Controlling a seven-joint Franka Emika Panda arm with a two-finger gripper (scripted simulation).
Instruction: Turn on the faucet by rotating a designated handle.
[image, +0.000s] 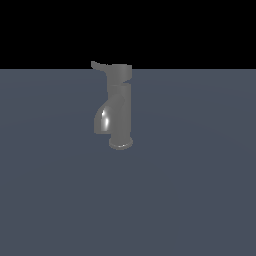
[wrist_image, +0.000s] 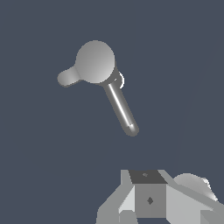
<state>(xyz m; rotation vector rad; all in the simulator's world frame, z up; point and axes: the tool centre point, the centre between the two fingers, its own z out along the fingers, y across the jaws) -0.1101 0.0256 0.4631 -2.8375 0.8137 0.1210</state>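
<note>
Faucet is seen upright on the table, handle projecting sideways from its cap toward the exterior view's left, spout curving below; in the wrist view, faucet lies well apart from the tool; whether the jaws are apart or together cannot be told.
</note>
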